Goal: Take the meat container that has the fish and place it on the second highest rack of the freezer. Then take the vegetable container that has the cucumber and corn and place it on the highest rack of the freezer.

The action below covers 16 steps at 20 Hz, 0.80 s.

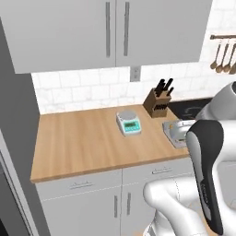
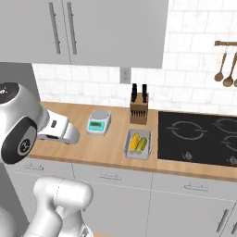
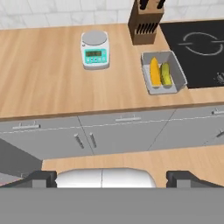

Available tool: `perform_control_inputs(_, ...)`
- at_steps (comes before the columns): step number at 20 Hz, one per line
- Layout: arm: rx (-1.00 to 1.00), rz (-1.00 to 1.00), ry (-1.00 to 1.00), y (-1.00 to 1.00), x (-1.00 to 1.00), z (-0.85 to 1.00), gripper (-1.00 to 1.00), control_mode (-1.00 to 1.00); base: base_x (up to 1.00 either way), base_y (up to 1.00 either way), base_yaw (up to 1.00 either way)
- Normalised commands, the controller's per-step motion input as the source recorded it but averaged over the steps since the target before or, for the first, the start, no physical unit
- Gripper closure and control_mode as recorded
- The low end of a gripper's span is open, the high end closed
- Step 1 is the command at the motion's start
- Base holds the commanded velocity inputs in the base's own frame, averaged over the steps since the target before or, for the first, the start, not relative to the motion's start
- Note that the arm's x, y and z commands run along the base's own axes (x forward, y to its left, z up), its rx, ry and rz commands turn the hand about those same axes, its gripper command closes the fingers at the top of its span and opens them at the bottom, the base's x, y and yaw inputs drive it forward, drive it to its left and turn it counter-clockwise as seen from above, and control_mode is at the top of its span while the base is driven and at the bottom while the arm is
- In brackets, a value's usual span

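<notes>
1. While the vegetable container (image 3: 163, 72) with corn and cucumber sits on the counter (image 3: 48, 83) beside the stovetop (image 3: 199, 43), we judge its freezer placement undone.
2. We see no fish container here; that step cannot be judged.
3. Our gripper (image 3: 111, 177) hangs empty, fingertips wide apart, well short of the container.

The left base view looks forward and down from behind the arm's left onto the wooden counter (image 1: 92, 143); the right base view takes the same counter from the other side, reaching further over the cooktop (image 2: 199, 136). The hand view looks down from closer in; all three share the kitchen scale (image 1: 128, 122) and knife block (image 1: 158, 102).
</notes>
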Motion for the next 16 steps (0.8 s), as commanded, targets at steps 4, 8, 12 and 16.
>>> perform_control_inputs(4, 0.00, 0.00, 0.00, 0.00, 0.00, 0.00, -1.00, 1.00, 0.54, 0.00, 0.00)
perform_control_inputs(8, 0.00, 0.00, 0.00, 0.00, 0.00, 0.00, -1.00, 1.00, 0.14, -0.12, 0.00)
perform_control_inputs(12, 0.00, 0.00, 0.00, 0.00, 0.00, 0.00, -1.00, 1.00, 0.01, -0.52, -0.01)
perform_control_inputs(16, 0.00, 0.00, 0.00, 0.00, 0.00, 0.00, -1.00, 1.00, 0.24, -0.34, -0.03)
